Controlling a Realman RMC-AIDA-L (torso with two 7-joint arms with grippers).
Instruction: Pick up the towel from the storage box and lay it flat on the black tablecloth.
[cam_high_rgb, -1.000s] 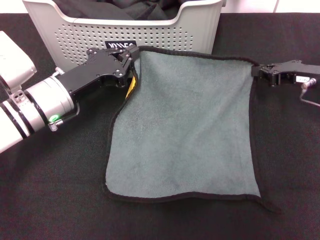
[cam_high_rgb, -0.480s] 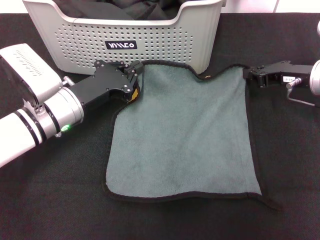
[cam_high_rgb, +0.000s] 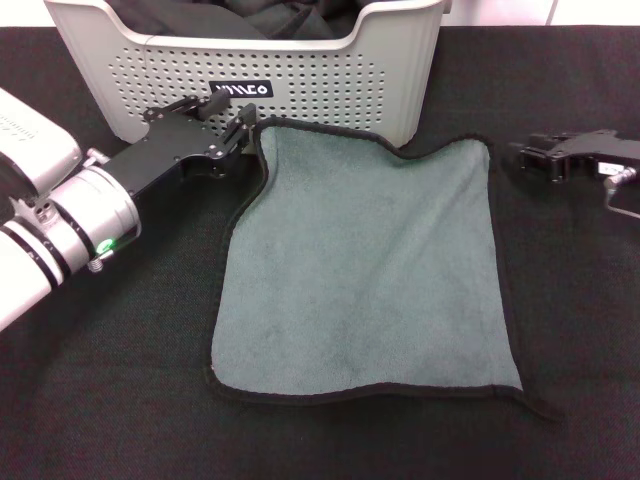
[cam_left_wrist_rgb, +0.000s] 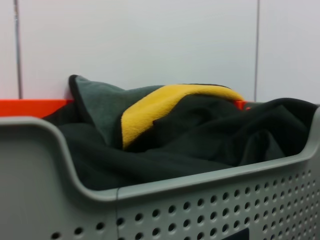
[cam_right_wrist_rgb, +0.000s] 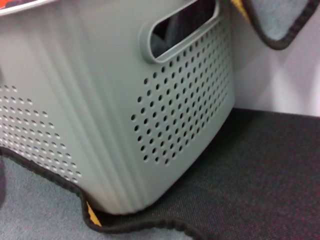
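our left arm (cam_high_rgb: 40, 250) is a white and silver cylinder ringed with black bands, with a small green light glowing near its wrist, and it ends in the angular matte-black left gripper (cam_high_rgb: 225, 125). our right gripper (cam_high_rgb: 540, 155) is the same black, carrying a small white label and a thin dark cable looping beside it.

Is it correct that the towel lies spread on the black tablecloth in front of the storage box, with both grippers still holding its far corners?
Not quite. In the head view the left gripper and right gripper are open, clear of the towel. It does lie spread on the black tablecloth, before the storage box.
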